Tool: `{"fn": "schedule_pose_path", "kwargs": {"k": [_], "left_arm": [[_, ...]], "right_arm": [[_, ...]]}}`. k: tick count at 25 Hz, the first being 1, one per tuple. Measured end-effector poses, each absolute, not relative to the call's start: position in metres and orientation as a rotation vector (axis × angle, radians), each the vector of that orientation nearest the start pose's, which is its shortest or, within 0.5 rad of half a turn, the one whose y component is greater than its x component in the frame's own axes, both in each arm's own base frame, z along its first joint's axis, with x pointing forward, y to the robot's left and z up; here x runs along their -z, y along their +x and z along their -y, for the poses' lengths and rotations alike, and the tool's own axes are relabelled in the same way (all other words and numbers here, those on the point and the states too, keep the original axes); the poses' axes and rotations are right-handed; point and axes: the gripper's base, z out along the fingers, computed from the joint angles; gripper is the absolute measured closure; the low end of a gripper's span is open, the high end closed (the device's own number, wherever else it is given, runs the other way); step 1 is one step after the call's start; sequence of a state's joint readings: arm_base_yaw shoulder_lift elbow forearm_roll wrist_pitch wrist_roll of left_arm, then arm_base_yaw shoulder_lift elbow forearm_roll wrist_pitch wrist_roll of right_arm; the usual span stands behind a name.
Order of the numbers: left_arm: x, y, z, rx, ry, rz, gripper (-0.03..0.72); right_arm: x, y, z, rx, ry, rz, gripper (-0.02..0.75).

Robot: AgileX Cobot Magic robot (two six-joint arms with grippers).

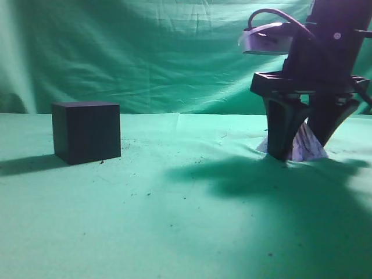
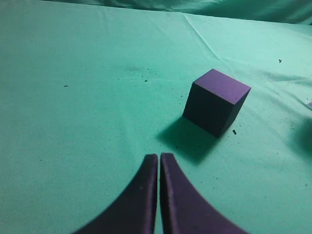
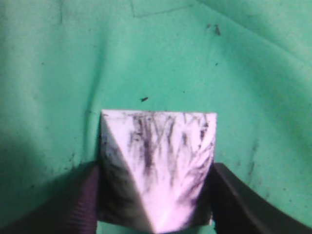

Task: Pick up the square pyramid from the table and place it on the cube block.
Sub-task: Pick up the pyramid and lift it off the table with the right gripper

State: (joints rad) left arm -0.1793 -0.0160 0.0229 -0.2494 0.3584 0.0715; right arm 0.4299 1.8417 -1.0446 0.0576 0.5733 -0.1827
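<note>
The square pyramid [image 1: 306, 145], pale lilac with dark streaks, rests on the green table [image 1: 174, 221] at the right. My right gripper [image 1: 302, 151] reaches down over it, one finger on each side. In the right wrist view the pyramid [image 3: 161, 156] fills the gap between the two fingers [image 3: 156, 168], and both press against its sides. The dark cube block [image 1: 87, 131] stands on the cloth far to the left. It also shows in the left wrist view [image 2: 217, 100], ahead and right of my left gripper [image 2: 159, 157], which is shut, empty and above the cloth.
A green cloth backdrop [image 1: 163, 52] hangs behind the table. The cloth is wrinkled and flecked with small dark specks [image 2: 141, 73]. Open cloth lies between the cube and the pyramid.
</note>
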Motion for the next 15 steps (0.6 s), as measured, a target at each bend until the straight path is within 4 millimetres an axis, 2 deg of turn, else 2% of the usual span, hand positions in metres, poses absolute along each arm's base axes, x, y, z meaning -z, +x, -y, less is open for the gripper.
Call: {"fn": "schedule_pose_path", "kwargs": {"k": [1, 2, 3, 4, 10, 13, 15], "left_arm": [[-0.175, 0.050, 0.017, 0.319, 0.077, -1.848, 0.688], [-0.175, 0.050, 0.017, 0.319, 0.077, -1.848, 0.688], [-0.175, 0.050, 0.017, 0.319, 0.077, -1.848, 0.688], [-0.175, 0.050, 0.017, 0.319, 0.077, -1.848, 0.688], [-0.175, 0.050, 0.017, 0.319, 0.077, -1.848, 0.688], [-0.175, 0.050, 0.017, 0.319, 0.077, -1.848, 0.688], [-0.175, 0.050, 0.017, 0.319, 0.077, -1.848, 0.688]], "right_arm": [[-0.151, 0.310, -0.145, -0.100, -0.809, -2.749, 0.337], [-0.151, 0.310, -0.145, -0.096, -0.814, -2.749, 0.321], [-0.151, 0.310, -0.146, -0.095, -0.816, -2.748, 0.375], [-0.153, 0.311, -0.145, -0.088, -0.821, -2.745, 0.388], [-0.167, 0.318, -0.148, -0.059, -0.856, -2.786, 0.379], [-0.182, 0.324, -0.151, -0.040, -0.874, -2.770, 0.379], [-0.202, 0.326, -0.156, -0.053, -0.873, -2.725, 0.379]]}}
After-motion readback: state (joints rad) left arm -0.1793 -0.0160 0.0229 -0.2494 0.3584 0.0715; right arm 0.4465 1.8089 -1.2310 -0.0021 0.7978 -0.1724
